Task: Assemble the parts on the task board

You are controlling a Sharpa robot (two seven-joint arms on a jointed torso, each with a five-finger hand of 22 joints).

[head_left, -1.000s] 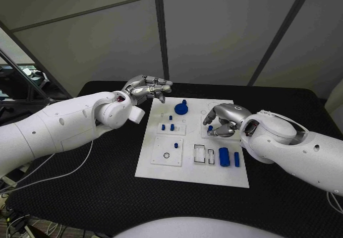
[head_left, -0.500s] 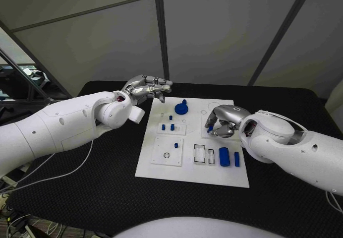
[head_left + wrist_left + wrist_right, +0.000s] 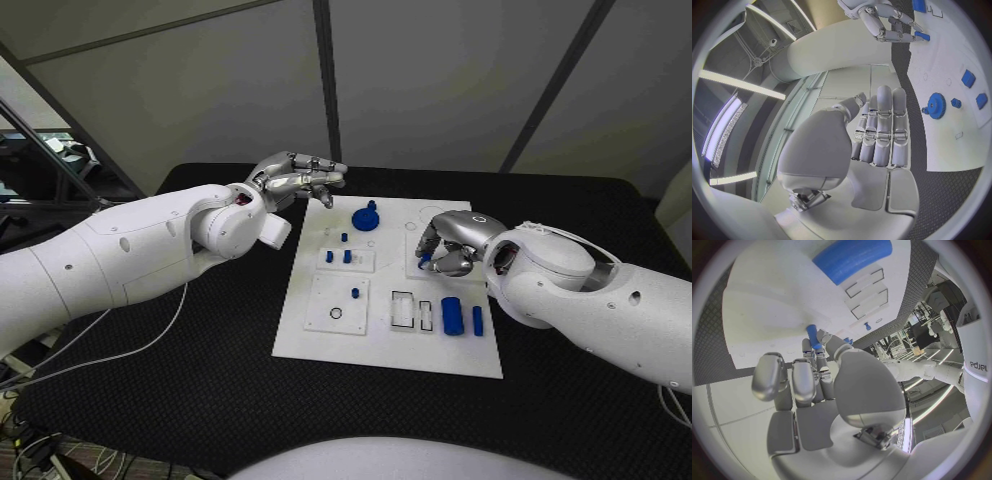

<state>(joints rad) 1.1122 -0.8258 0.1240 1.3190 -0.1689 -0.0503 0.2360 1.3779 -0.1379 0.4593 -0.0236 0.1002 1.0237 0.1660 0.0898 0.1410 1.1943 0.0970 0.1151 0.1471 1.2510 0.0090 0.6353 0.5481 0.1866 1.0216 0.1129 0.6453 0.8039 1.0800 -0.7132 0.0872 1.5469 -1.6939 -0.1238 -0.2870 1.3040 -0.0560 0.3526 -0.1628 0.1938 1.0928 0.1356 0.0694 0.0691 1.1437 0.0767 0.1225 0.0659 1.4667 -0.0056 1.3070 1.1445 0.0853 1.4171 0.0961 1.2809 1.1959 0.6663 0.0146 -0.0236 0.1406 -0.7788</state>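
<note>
Hovering above the far left corner of the white task board (image 3: 378, 345): left robot hand (image 3: 299, 180), fingers stretched out, holding nothing. Pinching a small blue peg (image 3: 424, 260) just over the board's right half: right robot hand (image 3: 453, 243).

Two glossy white, rounded arms, each with a silver segmented hand: left hand (image 3: 297, 180), right hand (image 3: 454, 243).
</note>
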